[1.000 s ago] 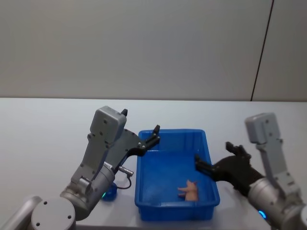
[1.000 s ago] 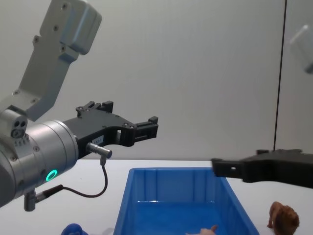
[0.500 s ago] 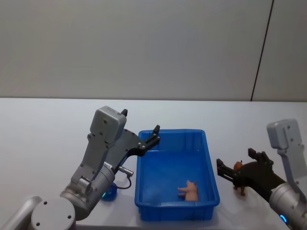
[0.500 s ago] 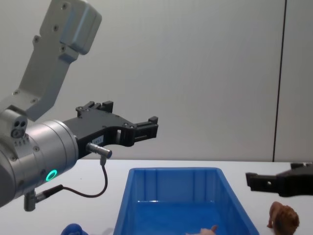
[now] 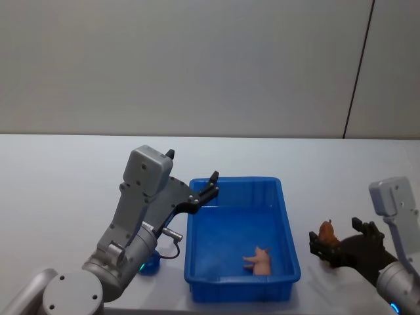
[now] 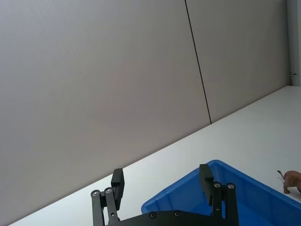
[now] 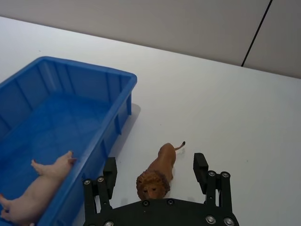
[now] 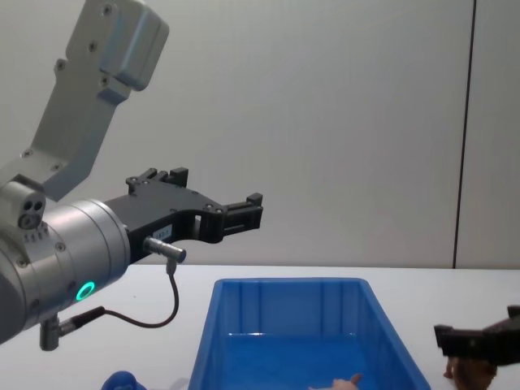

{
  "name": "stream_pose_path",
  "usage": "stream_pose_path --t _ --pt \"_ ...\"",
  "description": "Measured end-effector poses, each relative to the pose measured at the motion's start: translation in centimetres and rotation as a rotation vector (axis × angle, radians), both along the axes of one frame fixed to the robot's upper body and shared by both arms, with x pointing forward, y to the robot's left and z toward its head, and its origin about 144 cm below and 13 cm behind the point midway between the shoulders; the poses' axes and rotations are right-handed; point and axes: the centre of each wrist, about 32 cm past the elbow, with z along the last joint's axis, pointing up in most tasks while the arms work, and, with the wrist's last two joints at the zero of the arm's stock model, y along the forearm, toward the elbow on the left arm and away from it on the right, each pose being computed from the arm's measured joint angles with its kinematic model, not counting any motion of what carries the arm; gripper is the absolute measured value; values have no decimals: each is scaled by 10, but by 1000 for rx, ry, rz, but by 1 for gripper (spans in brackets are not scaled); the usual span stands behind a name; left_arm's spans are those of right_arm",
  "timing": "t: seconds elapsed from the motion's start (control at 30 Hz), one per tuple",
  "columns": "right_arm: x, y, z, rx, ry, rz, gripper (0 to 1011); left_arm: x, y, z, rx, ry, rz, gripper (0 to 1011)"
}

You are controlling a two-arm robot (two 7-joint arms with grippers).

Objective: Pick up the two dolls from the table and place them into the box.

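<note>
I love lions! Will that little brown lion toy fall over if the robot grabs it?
The small brown maned lion figure looks like stiff moulded plastic, so probably rigid and light. Narrow and standing upright, it may tip if nudged sideways.

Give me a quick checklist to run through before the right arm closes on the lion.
1. Right gripper open, jaws wide: ok.
2. Small brown maned lion figure standing between the jaws, on the white table: ok.
3. Jaws low enough to catch the body: cannot tell.
4. Room in the bright blue plastic box: ok, a pink pig figure lies near its front right.
5. Left gripper away from the lion, open above the box's far left corner: ok.
6. Small bright-blue toy on the table left of the box, part hidden by the left arm: ok.
</note>
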Motion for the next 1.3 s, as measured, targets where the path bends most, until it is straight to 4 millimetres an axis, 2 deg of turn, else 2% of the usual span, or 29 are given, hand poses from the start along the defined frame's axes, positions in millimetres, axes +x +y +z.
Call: stream_pose_path --t 0.37,0.43,0.57,0.67,0.7,0.87,0.9,1.07,1.3 --pt "7 1 -15 -28 57 -21 1001 0 0 0 0 0 0 1001" --pt "8 1 -16 -31 63 -23 976 0 0 0 0 0 0 1001" --pt "10 2 -20 -35 77 -27 891 0 0 0 0 0 0 1001" --pt "11 4 -23 -37 87 -32 788 0 0 0 0 0 0 1001" --pt "11 4 -23 -37 87 -32 788 0 0 0 0 0 0 1001" --pt "13 5 -26 -35 92 -36 597 0 0 0 0 0 0 1001" --pt "13 6 -27 -35 92 -36 597 0 0 0 0 0 0 1001" --pt "13 7 -27 -29 80 -39 438 0 0 0 0 0 0 1001" --pt "12 7 -26 -17 42 -43 433 0 0 0 0 0 0 1002"
